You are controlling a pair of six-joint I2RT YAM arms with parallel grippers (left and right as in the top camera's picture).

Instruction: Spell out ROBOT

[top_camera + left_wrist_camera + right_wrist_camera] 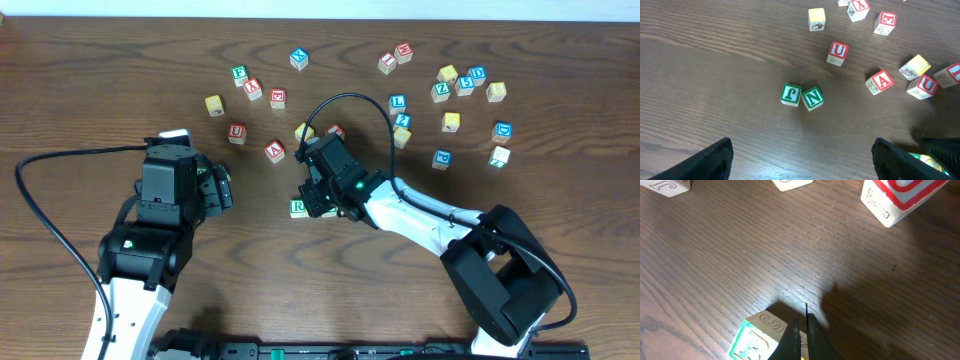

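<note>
A green R block (298,208) lies on the wooden table near the middle. My right gripper (316,196) is shut, its fingertips (802,322) pressed together right beside this block (754,341), touching or just over its edge. My left gripper (216,188) is open and empty, with its fingers (800,160) wide apart above bare wood. Green J (791,94) and N (812,98) blocks lie side by side ahead of it. They are hidden under the left arm in the overhead view. Red U (236,131) and red A (275,151) blocks lie farther back.
Loose letter blocks are scattered across the far half of the table: a group at back left (252,89), a blue L (398,102), and a cluster at back right (465,84). A red block (902,197) lies just ahead of the right gripper. A black cable (350,100) loops above the right arm.
</note>
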